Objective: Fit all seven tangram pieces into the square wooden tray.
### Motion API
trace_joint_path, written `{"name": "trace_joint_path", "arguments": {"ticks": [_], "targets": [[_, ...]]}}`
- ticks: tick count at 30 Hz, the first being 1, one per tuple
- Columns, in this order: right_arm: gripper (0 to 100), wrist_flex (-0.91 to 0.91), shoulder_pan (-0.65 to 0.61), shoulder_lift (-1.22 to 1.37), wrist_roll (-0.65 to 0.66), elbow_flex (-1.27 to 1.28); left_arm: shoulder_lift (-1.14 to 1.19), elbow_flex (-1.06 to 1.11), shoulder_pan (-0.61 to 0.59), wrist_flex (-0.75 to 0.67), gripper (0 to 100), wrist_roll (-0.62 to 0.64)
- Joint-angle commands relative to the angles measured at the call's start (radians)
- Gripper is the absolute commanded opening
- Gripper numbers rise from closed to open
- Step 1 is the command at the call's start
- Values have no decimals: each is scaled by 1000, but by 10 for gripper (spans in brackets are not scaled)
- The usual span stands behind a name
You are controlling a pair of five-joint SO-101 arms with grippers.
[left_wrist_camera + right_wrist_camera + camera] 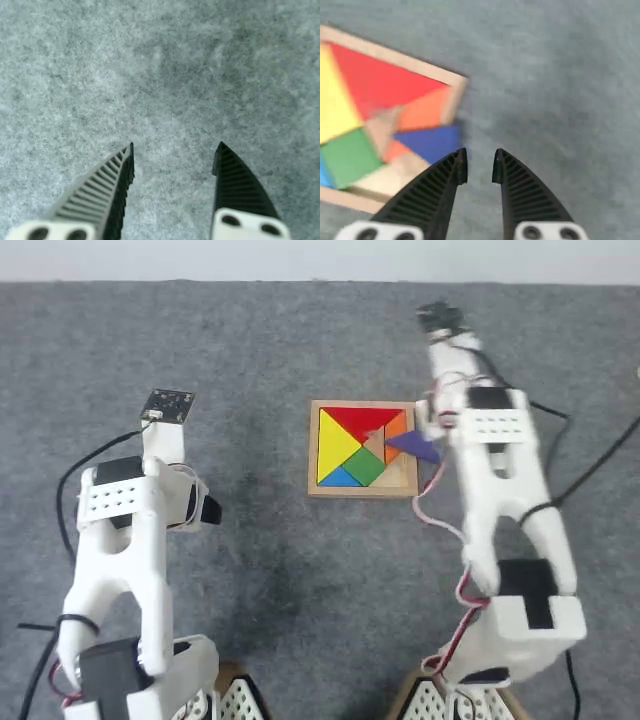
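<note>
The square wooden tray (363, 490) lies mid-table. It holds a red triangle (360, 421), a yellow triangle (334, 448), a green square (364, 466), a small blue triangle (340, 478) and an orange piece (396, 425). A dark blue triangle (412, 447) rests across the tray's right part, one corner reaching over the rim. My right gripper (479, 165) hovers just beside that dark blue triangle (427, 142), narrowly open with nothing between its fingers. Far to the left, my left gripper (172, 150) is open over bare mat.
Grey felt mat (260, 560) covers the whole table. Bare wood (395, 177) shows in the tray's corner below the dark blue triangle. The right arm (495, 470) stretches along the tray's right side, and the left arm (130, 510) stands well left of it.
</note>
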Motion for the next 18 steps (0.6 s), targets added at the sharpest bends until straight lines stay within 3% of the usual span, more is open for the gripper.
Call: {"name": "trace_joint_path", "arguments": {"ticks": [1,10,18], "targets": [[104,-38,36,67,52,-12,-43,-5,-2,-21,250,-12],[104,-71,31,226,63,-68,-43,16,-2,-23,250,-12],[104,-36,-18,209,63,-35,-41,22,-2,-44,250,-12]]}}
